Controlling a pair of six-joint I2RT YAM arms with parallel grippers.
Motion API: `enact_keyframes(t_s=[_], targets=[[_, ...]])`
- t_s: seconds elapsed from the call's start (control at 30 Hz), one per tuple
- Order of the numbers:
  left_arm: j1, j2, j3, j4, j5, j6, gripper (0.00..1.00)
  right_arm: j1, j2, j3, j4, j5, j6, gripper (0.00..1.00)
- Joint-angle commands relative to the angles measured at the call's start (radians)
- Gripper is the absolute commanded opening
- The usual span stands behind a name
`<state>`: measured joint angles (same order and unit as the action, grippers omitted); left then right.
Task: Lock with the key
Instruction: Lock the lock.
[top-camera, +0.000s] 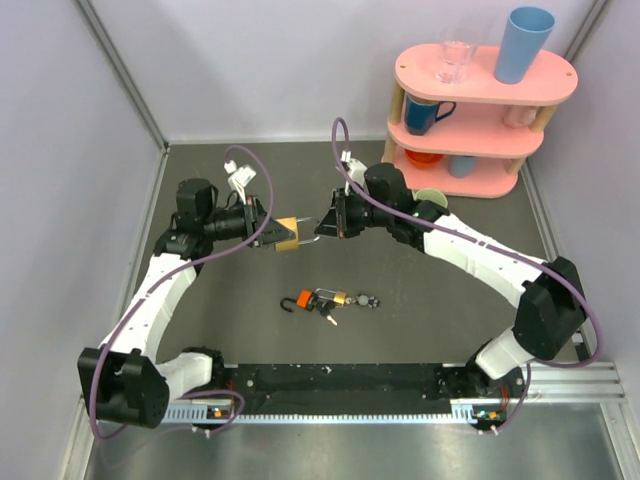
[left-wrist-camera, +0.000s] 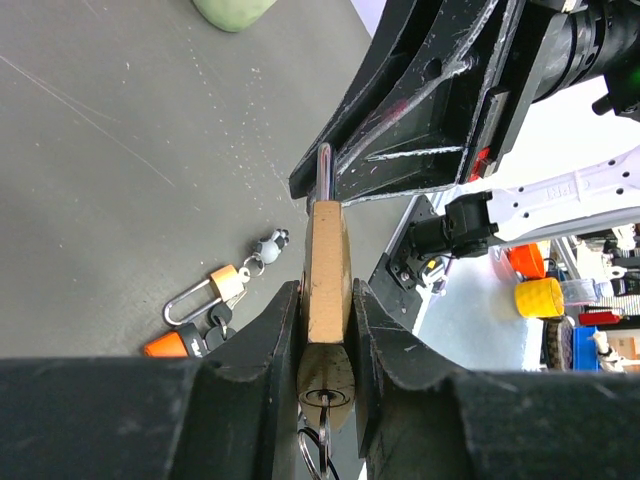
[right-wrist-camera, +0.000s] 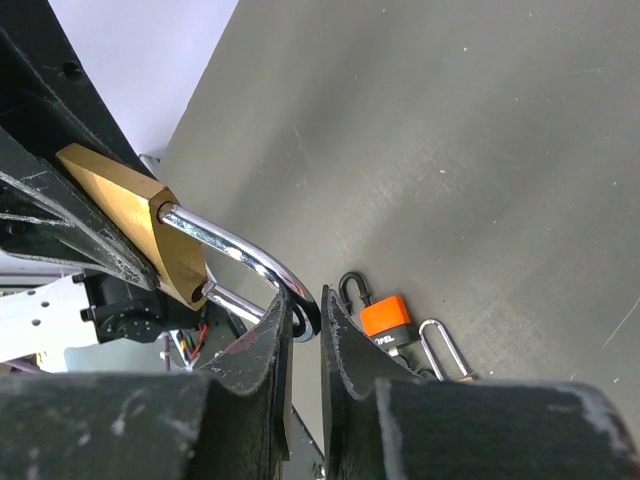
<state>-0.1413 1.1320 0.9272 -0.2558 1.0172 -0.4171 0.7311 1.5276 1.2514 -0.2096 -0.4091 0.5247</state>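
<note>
Key (top-camera: 329, 315) (tabletop (top-camera: 440, 335)) apart from left tool (top-camera: 271, 238)

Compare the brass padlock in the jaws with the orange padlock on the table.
The brass padlock is held aloft, left jaws on its body, right jaws on its shackle; the orange padlock lies on the table. Brass padlock's shackle is silver, orange padlock's black. Both have curved shackles.

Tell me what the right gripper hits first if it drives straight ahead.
Probably the brass padlock: its shackle sits between the right gripper's tips, with the left gripper clamping the body beyond.
</note>
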Motion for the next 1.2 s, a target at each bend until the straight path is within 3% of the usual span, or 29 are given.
enact_keyframes(t_s=[0.0, 0.7, 1.17], targets=[[0.003, -0.049, 0.041, 0.115, 0.063, -0.003, 0.0, 0.01, -0.007, 0.048, 0.029, -0.007, -0.003, 0.02], [0.003, -0.02, 0.134, -0.106, 0.04, 0.251, 0.0, 0.008, -0.047, 0.043, 0.047, -0.092, -0.029, 0.0], [0.0, -0.017, 0.059, 0.079, 0.11, 0.089, 0.0, 0.01, -0.04, 0.04, 0.076, -0.097, -0.003, 0.0]])
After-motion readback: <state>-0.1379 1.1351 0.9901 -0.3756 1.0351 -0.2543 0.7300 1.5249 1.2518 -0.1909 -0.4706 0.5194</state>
